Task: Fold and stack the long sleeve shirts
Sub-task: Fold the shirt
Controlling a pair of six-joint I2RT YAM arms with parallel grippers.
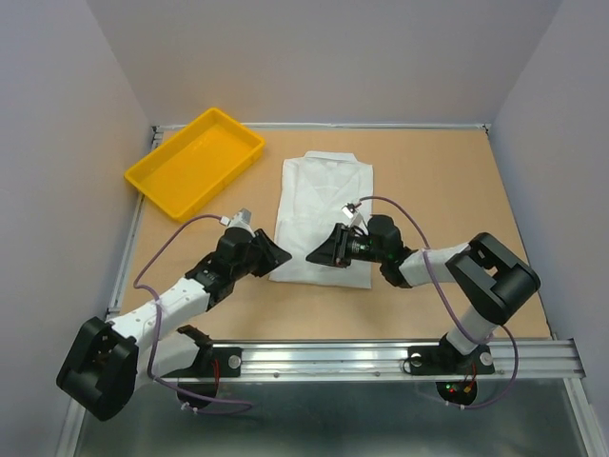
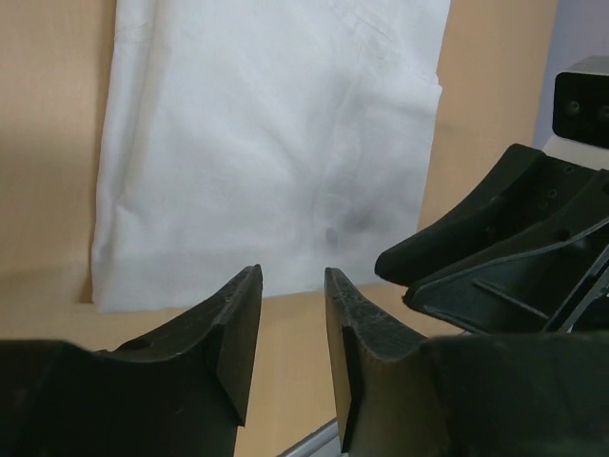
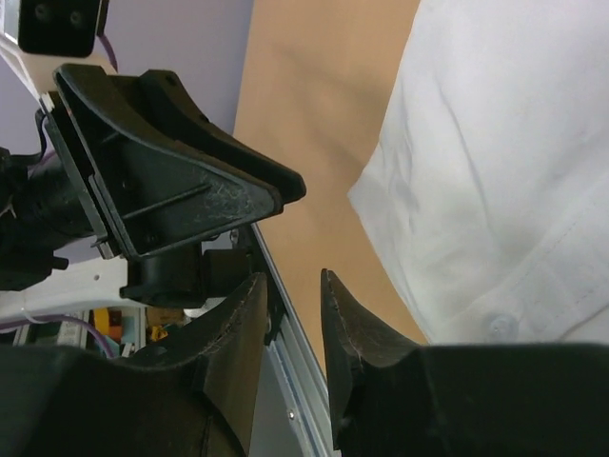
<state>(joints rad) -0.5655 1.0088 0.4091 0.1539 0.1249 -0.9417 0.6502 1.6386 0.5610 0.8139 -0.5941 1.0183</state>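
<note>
we see the white shirt point(image 1: 325, 205) folded at the centre, yellow tray point(image 1: 195, 160) at its ten o'clock. by its six o'clock edge our left gripper point(image 2: 292, 286) and right gripper point(image 3: 293, 286) hover slightly spread, empty.

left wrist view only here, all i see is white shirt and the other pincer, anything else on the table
Observer: Yes, a yellow tray sits at the far left corner of the table, apart from the shirt.
Operator: is the right pincer holding cloth
Observer: No, the right wrist view shows the right pincer open and empty.
Operator: where's the collar
Observer: At the shirt's far end. From above, the shirt lies as a flat rectangle with no sleeves sticking out.
</note>
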